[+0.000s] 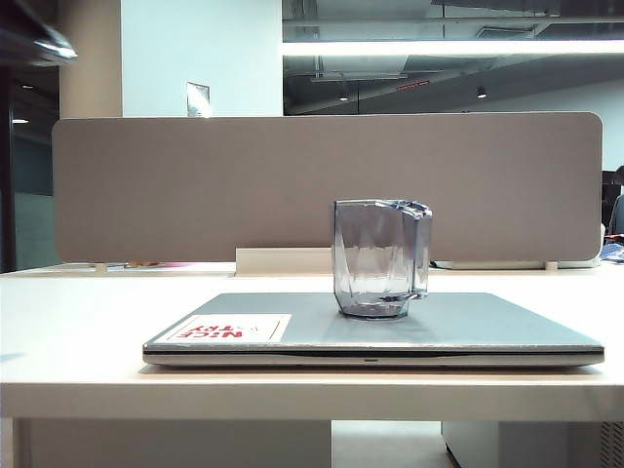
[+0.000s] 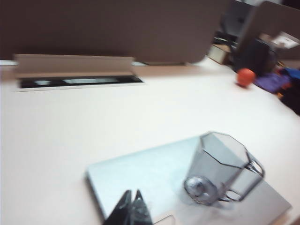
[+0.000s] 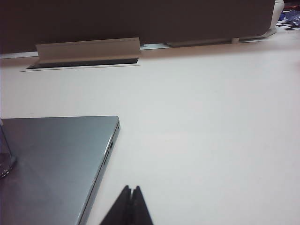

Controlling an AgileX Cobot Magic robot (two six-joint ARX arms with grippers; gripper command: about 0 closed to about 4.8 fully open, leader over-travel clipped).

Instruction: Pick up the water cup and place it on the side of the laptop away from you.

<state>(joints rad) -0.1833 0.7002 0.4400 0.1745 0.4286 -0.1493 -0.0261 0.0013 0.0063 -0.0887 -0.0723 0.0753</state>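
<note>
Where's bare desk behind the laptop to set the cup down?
Bare white desk lies between the closed silver-grey laptop and the beige cable tray by the grey partition. The clear grey-blue faceted mug crowds the lid.

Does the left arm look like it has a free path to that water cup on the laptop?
Probably yes. The water cup stands upright on the closed laptop with nothing between it and the left gripper. The gripper is shut, though, so it must open first.
</note>
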